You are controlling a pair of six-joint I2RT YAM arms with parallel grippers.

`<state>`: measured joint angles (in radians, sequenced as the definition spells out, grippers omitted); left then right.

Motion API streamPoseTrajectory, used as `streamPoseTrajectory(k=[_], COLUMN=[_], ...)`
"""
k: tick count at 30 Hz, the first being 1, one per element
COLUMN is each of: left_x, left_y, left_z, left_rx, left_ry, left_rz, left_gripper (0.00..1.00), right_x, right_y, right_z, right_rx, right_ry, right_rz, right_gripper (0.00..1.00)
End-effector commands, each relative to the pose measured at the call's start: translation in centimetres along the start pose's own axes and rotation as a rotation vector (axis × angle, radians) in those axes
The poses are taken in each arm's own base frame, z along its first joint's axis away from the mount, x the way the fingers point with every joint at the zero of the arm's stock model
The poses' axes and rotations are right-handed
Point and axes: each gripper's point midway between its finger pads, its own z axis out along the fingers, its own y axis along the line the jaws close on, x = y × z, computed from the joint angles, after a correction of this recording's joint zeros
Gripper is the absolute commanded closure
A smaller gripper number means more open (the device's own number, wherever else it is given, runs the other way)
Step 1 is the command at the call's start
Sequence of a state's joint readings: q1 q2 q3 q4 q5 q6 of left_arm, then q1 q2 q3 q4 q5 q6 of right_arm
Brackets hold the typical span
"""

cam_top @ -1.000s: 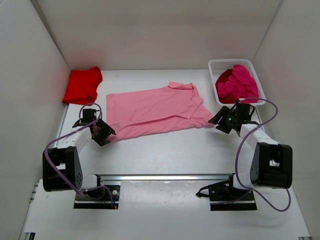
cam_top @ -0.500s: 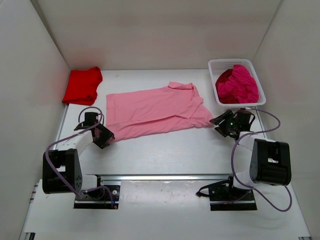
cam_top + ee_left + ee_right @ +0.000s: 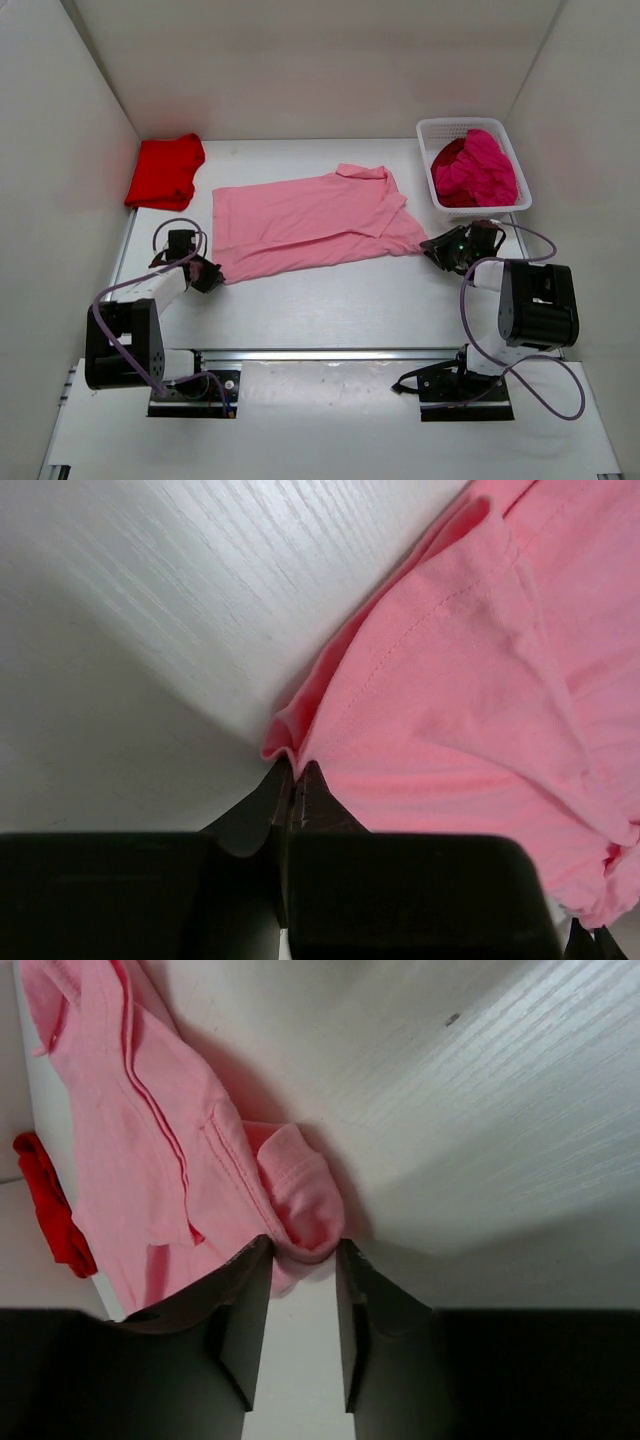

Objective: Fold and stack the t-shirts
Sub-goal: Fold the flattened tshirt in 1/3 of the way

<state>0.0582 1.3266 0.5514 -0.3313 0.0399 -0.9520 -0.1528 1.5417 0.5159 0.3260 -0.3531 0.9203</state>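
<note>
Beyond the left gripper (image 3: 207, 273), well off toward the back-left corner, the red t-shirt (image 3: 165, 170) lies in a compact heap. The gripper itself is clamped tight on the near-left corner of the light pink t-shirt (image 3: 310, 220), hem pinched between closed jaws, and the shirt spreads flat on the table (image 3: 330, 300) between the two grippers. Right gripper (image 3: 440, 247) sits at the shirt's near-right corner, jaws parted with a rolled fold of pink cloth between them, not squeezed flat — just behind it, the white basket (image 3: 430, 130) holds the magenta t-shirts (image 3: 478, 168).
</note>
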Motion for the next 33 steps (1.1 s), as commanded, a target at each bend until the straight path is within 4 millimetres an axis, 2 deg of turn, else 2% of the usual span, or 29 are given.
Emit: streamPoseTrajectory(k=[1, 2, 4, 6, 11, 12, 13, 15, 16, 17, 20, 21, 22, 23, 24, 25, 26, 27, 28, 30, 31, 33], left_x=[-1.2, -1.1, -1.2, -2.1, -4.6, -5.2, -5.5, -5.3, -4.9, -4.5, -3.9, -3.4, -3.6, -3.7, -3.8, -4.4, -4.7, -4.4, -5.0, -6.3, -5.9, -6.5], left_y=[0.6, 1.1, 1.6, 1.8, 1.8, 1.4, 1.4, 1.7, 2.2, 3.1, 5.7, 6.6, 6.4, 6.2, 6.5, 5.7, 5.0, 4.5, 3.1, -0.4, -1.3, -4.5], left_z=[-0.6, -0.6, -0.8, -1.1, -2.3, -2.6, -2.8, -2.9, -2.8, -2.8, -3.1, -3.3, -3.3, -3.7, -3.8, -4.0, -4.1, -4.2, -4.7, -5.9, -6.5, -8.1], left_rx=[-0.016, -0.035, -0.051, -0.079, -0.163, -0.169, -0.185, -0.203, -0.216, -0.245, -0.34, -0.366, -0.351, -0.362, -0.392, -0.37, -0.357, -0.346, -0.319, -0.269, -0.266, -0.22], left_ry=[-0.049, -0.038, -0.033, -0.067, -0.138, -0.151, -0.162, -0.147, -0.131, -0.114, -0.08, -0.049, -0.046, -0.05, -0.058, -0.072, -0.07, -0.055, -0.072, -0.128, -0.129, -0.191], left_rz=[0.019, 0.03, 0.036, 0.053, 0.173, 0.192, 0.217, 0.234, 0.239, 0.247, 0.29, 0.312, 0.313, 0.317, 0.311, 0.312, 0.303, 0.311, 0.316, 0.37, 0.404, 0.467], left_gripper=[1.0, 1.0, 1.0, 1.0, 1.0, 1.0, 1.0, 1.0, 1.0, 1.0, 1.0, 0.94, 0.8, 0.58, 0.45, 0.27, 0.17, 0.14, 0.11, 0.07, 0.05, 0.05], right_x=[-1.1, -1.1, -0.9, -0.4, 0.3, 1.1, 0.8, 2.5, 3.5, 5.0, 6.9, 7.1, 7.1, 7.0, 6.9, 7.2, 6.8, 6.4, 6.3, 4.5, 4.4, 2.7], right_y=[0.6, 1.1, 0.5, 0.3, -2.5, -3.3, -3.4, -4.7, -4.4, -4.6, -4.4, -4.9, -5.5, -6.1, -6.3, -6.6, -6.5, -6.2, -6.4, -4.5, -4.6, -1.5], right_z=[0.6, 0.8, 0.5, 0.2, -3.1, -3.8, -4.5, -5.5, -5.6, -6.0, -6.9, -7.4, -7.8, -8.1, -8.3, -8.5, -8.6, -8.7, -9.0, -9.4, -9.8, -10.0], right_rx=[-0.025, -0.031, -0.015, -0.008, 0.069, 0.106, 0.116, 0.201, 0.201, 0.217, 0.226, 0.259, 0.295, 0.32, 0.328, 0.343, 0.333, 0.334, 0.347, 0.328, 0.354, 0.309], right_ry=[-0.038, -0.035, -0.032, -0.024, -0.029, -0.002, -0.016, 0.041, 0.07, 0.108, 0.147, 0.145, 0.137, 0.127, 0.125, 0.135, 0.12, 0.111, 0.109, 0.067, 0.072, 0.034], right_rz=[0.001, -0.01, -0.001, -0.005, 0.015, 0.038, 0.032, 0.037, 0.023, 0.028, 0.054, 0.053, 0.058, 0.044, 0.033, 0.033, 0.016, 0.005, -0.023, -0.096, -0.141, -0.216], right_gripper=[0.75, 0.8, 0.83, 0.92, 0.97, 0.96, 0.97, 0.97, 0.97, 0.96, 0.93, 0.91, 0.84, 0.7, 0.6, 0.44, 0.38, 0.37, 0.37, 0.38, 0.38, 0.44])
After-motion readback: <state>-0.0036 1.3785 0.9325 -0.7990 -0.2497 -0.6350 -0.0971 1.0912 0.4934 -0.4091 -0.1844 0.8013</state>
